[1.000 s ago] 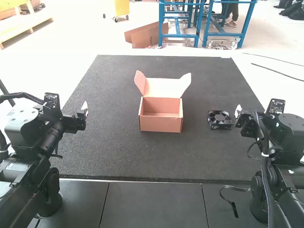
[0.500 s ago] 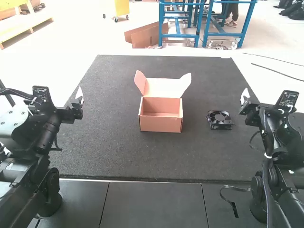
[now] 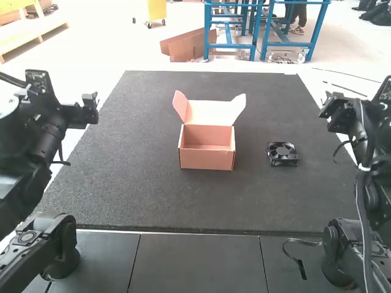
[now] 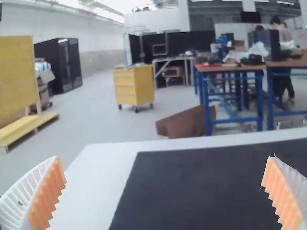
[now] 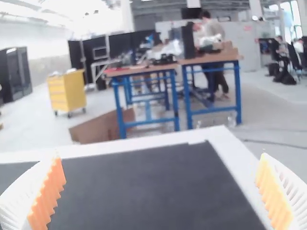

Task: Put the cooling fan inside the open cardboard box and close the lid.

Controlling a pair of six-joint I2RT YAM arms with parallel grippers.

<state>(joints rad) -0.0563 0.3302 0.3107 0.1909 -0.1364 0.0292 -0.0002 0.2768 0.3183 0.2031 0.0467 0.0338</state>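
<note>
L gripper [image 3: 90,107], R gripper [image 3: 330,110] risen, swung outward; both spread, empty. Fan [image 3: 283,153] btwn box [image 3: 207,150], mat [image 3: 146,177] edge.

Left claw [image 4: 163,165] high, right claw [image 5: 159,160] high (both spread wide)

Legible text, numbers, signs: none in any view.
The cardboard box [image 3: 206,146] has plain brown faces and lid flap where visible, with no readable print.
The cooling fan [image 3: 283,153], at 3 o'clock from the box, is too small to make out any marking on it.
</note>
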